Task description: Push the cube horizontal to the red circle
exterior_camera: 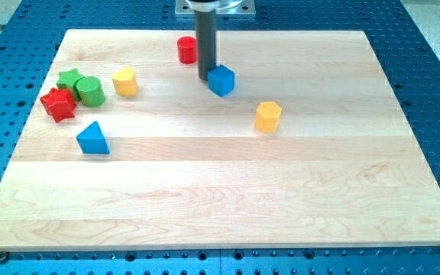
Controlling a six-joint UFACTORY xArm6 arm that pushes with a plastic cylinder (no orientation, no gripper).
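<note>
- A pale wooden bench (205,191) fills the view, seen from above and in front, on a blue perforated base.
- My tip (207,79) is the lower end of a dark upright rod coming down from the view's top. It sits just beside the blue cube (221,80), on the cube's left, touching or nearly so; I cannot tell which.
- The rig has no fingers, so there is nothing to report as wide, narrow or holding.
- The red circle (186,50), a short red cylinder, stands near the top edge, up and to the left of the cube, close to the rod.
- The cube lies a little lower in the view than the red circle, so by my judgement the two are not yet level. What is left is a short push toward the view's top.
- My tip is at the cube's side rather than below it, so I judge it would need repositioning first.
- Elsewhere: an orange block (267,117) to the right, well apart; a yellow block (125,81), green cylinder (90,91), green star (69,77), red star (59,105) and blue triangle (92,139) at the left.
</note>
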